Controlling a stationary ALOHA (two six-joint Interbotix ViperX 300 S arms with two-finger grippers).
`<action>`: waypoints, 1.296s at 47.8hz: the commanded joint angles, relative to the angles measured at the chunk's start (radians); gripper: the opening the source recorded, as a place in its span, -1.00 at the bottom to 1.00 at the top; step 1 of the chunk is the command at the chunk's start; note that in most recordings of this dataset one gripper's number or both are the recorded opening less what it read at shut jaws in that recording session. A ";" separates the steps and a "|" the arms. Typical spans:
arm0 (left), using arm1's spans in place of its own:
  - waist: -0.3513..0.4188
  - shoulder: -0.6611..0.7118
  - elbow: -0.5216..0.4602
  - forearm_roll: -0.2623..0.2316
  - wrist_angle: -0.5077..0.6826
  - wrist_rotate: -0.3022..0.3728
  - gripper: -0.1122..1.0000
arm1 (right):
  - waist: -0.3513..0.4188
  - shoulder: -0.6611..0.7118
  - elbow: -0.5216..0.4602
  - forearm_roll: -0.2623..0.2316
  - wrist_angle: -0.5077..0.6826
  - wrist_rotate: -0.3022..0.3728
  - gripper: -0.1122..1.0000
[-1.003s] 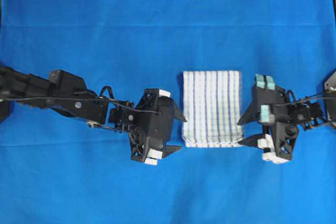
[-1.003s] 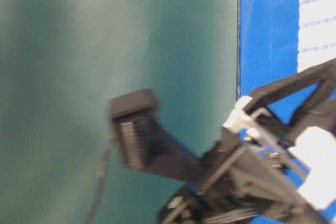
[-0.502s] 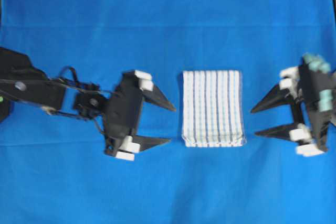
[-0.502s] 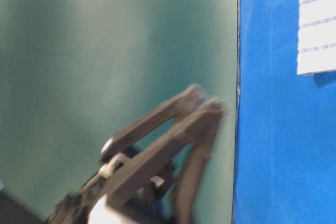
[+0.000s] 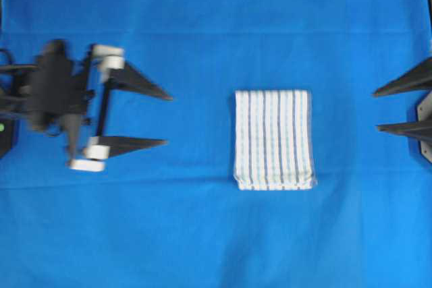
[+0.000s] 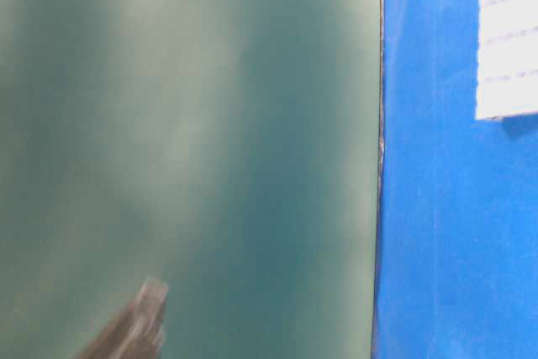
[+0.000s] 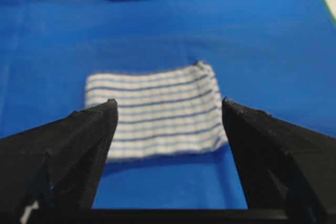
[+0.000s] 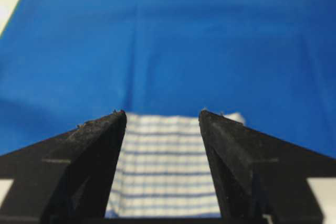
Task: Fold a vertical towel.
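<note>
Towel (image 5: 274, 139) lies folded into a compact striped rectangle at the middle of the blue cloth (image 5: 216, 25), stripes running lengthwise, lower edge slightly frayed; my left gripper (image 5: 166, 119) sits well to its left, jaws spread wide, nothing between them; my right gripper (image 5: 375, 110) shows only its two dark fingertips at the right edge, likewise apart and empty; both point toward the towel without touching it; the table-level view catches only one towel corner.
</note>
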 commanded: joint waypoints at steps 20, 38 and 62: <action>0.031 -0.646 0.364 -0.002 0.072 -0.018 0.55 | -0.100 -0.199 0.124 -0.035 -0.026 0.008 0.31; 0.091 -0.828 0.474 -0.002 0.175 -0.052 0.54 | -0.189 -0.158 0.170 -0.031 -0.087 0.031 0.31; 0.092 -0.813 0.483 -0.002 0.175 -0.052 0.54 | -0.189 -0.147 0.178 -0.029 -0.087 0.031 0.31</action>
